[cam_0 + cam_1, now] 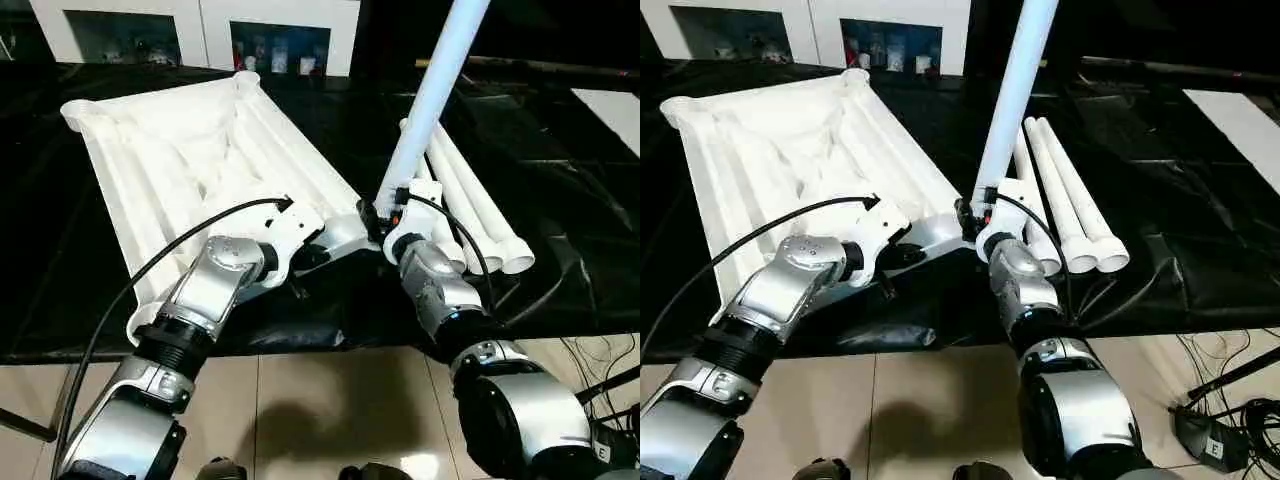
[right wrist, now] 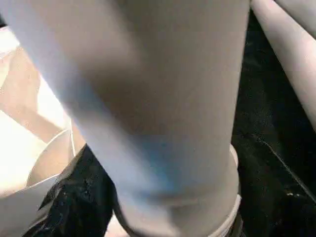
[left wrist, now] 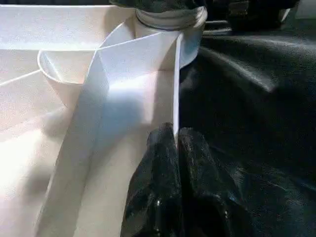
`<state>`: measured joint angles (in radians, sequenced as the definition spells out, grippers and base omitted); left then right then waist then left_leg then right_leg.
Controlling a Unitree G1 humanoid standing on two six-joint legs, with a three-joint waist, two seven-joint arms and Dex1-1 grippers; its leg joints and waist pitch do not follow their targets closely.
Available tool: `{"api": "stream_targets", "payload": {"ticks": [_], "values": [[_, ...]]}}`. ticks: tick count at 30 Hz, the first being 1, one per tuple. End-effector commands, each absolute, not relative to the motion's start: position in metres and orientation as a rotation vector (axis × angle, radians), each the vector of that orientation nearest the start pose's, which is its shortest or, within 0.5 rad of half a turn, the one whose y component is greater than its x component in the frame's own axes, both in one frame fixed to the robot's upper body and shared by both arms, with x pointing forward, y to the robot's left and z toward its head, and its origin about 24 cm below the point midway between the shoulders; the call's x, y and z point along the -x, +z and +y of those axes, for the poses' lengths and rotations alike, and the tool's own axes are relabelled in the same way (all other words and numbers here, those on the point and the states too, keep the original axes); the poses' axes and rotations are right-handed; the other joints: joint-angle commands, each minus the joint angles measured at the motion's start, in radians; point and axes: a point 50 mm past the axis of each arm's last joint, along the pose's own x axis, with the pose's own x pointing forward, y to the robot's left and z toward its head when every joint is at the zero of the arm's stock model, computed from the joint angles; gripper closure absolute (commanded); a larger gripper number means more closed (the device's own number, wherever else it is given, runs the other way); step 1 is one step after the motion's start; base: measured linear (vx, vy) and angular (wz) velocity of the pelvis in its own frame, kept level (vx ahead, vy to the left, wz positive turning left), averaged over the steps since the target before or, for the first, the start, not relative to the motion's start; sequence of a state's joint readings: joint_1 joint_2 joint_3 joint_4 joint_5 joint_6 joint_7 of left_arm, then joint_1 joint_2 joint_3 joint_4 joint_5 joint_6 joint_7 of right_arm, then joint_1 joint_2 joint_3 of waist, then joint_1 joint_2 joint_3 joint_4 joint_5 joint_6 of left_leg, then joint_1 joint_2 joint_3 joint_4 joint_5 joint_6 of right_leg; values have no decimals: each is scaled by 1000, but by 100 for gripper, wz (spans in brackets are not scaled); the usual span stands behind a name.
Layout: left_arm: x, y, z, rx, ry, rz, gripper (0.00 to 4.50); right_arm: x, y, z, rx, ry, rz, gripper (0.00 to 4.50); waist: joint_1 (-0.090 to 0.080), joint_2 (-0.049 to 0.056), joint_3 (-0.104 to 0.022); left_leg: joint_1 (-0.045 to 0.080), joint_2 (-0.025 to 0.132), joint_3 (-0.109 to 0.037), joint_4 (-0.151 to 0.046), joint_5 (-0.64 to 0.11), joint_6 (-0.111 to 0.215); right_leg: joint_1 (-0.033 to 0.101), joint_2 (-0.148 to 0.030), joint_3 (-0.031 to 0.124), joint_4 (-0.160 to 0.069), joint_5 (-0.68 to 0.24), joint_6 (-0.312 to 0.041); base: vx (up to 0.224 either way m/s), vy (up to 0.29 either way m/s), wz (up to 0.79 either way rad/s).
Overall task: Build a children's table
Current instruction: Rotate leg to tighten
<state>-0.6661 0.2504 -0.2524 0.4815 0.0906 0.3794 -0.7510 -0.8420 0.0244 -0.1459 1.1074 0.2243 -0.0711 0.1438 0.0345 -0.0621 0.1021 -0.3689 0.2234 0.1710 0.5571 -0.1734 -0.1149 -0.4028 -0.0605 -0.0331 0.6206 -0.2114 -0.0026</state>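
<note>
The right gripper (image 1: pixel 385 215) is holding a leg (image 1: pixel 432 95) standing in the corner socket (image 3: pixel 170 24), so it should be pushing straight down while the left gripper (image 3: pixel 175 143), pinched shut on the table top's (image 1: pixel 180 150) rim, is keeping it from sliding.

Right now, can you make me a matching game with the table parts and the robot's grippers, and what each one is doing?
Things:
1. top
2. raised leg
3. three legs
4. left gripper

States:
A. lying side by side
B. shut on the top's rim
C. upside down, ribs up
D. standing up in the right gripper

Pairs: 1-C, 2-D, 3-A, 4-B
</note>
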Motion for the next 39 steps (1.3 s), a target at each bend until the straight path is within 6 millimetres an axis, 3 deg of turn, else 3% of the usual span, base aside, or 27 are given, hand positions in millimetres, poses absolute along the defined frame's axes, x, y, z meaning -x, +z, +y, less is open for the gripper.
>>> {"api": "stream_targets", "payload": {"ticks": [1, 3, 6, 9, 11, 15, 20, 24, 25, 26, 28, 33, 35, 39], "values": [[-349, 72, 114, -469, -781, 412, 450, -355, 16, -65, -268, 335, 404, 173, -2, 10, -36, 6, 2, 9, -68, -237, 13, 23, -57, 38, -89, -226, -158, 0, 0, 0], [-348, 72, 116, -474, -777, 417, 450, -358, 21, -63, -274, 362, 382, 173, -3, 12, -37, 4, 4, 9, -69, -216, 16, 24, -57, 38, -86, -200, -168, 0, 0, 0], [-348, 73, 117, -488, -777, 414, 450, -361, 29, -62, -300, 383, 346, 103, -4, 13, -40, 5, 6, 12, -69, -187, 19, 28, -55, 36, -82, -141, -186, 0, 0, 0], [-348, 74, 120, -493, -780, 408, 450, -365, 39, -61, -312, 432, 294, 74, -10, 15, -45, -2, 7, 8, -70, -165, 21, 39, -55, 33, -76, -100, -200, 0, 0, 0], [-348, 74, 121, -497, -784, 403, 450, -366, 42, -61, -307, 451, 273, 62, -12, 15, -45, 1, 6, 10, -67, -151, 26, 38, -55, 33, -75, -68, -212, 0, 0, 0], [-347, 76, 125, -508, -801, 396, 450, -368, 52, -64, -276, 523, 193, 22, -16, 17, -52, 2, 6, 13, -61, -100, 53, 44, -55, 34, -65, 31, -249, 0, 0, 0], [-344, 76, 131, -534, -846, 372, 450, -366, 59, -71, -244, 597, 130, 5, -20, 19, -56, 2, 7, 15, -55, -54, 94, 50, -55, 35, -57, 128, -286, 0, 0, 0], [-337, 78, 143, -552, -901, 361, 450, -359, 64, -83, -200, 667, 96, 5, -23, 21, -58, 2, 6, 15, -53, -50, 110, 56, -53, 36, -54, 153, -290, 0, 0, 0], [-335, 79, 144, -545, -917, 361, 422, -357, 64, -86, -191, 676, 96, 1, -22, 22, -57, 2, 5, 13, -54, -44, 110, 57, -52, 36, -55, 156, -289, 0, 0, 0], [-334, 80, 145, -539, -931, 361, 422, -356, 64, -88, -182, 684, 96, 1, -22, 23, -58, 5, 6, 15, -52, -37, 111, 54, -51, 38, -54, 171, -292, 0, 0, 0], [-327, 84, 151, -551, -986, 371, 405, -345, 64, -106, -130, 721, 98, 0, -18, 23, -59, 9, 7, 16, -50, -20, 114, 54, -48, 37, -51, 200, -292, 0, 0, 0], [-328, 90, 152, -572, -990, 300, 383, -329, 69, -125, -111, 759, 103, 0, -8, 21, -62, 10, 4, 18, -47, 3, 120, 57, -44, 39, -49, 246, -280, 0, 0, 0], [-328, 91, 152, -568, -997, 298, 383, -327, 70, -127, -106, 761, 104, 0, -4, 20, -63, 11, 5, 18, -47, -15, 111, 55, -47, 38, -49, 214, -280, 0, 0, 0], [-337, 93, 143, -576, -998, 276, 383, -319, 73, -135, -86, 770, 114, 0, 4, 32, -66, 15, 4, 18, -45, -33, 83, 54, -45, 40, -52, 193, -273, 0, 0, 0]]}}
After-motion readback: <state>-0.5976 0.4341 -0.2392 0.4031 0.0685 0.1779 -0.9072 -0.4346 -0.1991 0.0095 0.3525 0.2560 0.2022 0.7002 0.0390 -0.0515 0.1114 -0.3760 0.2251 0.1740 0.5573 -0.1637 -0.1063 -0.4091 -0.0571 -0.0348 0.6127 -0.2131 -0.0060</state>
